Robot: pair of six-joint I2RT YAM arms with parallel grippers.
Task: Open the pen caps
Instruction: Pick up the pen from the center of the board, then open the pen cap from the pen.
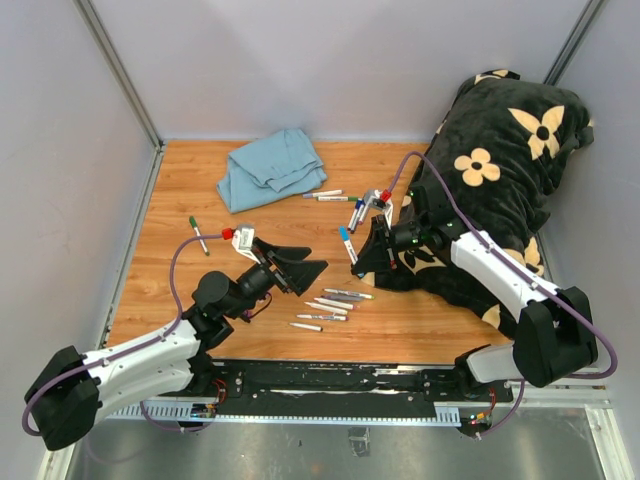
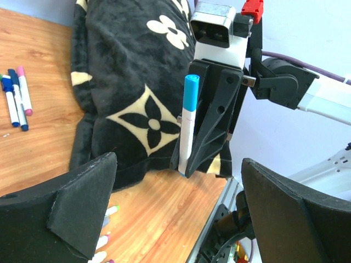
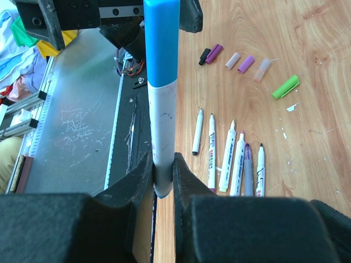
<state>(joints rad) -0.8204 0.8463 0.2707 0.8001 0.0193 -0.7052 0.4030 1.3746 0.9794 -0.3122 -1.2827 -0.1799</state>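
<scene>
Blue cap [image 3: 162, 41] upright, right pincer [image 3: 163, 178] clamping marker [image 3: 163, 126]

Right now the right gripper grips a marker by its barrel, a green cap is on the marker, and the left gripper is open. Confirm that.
One detail is wrong: the cap is blue, not green, as the right wrist view shows. The rest stands: the right gripper grips the marker by its barrel, the cap is on it, and the left gripper is open.
</scene>
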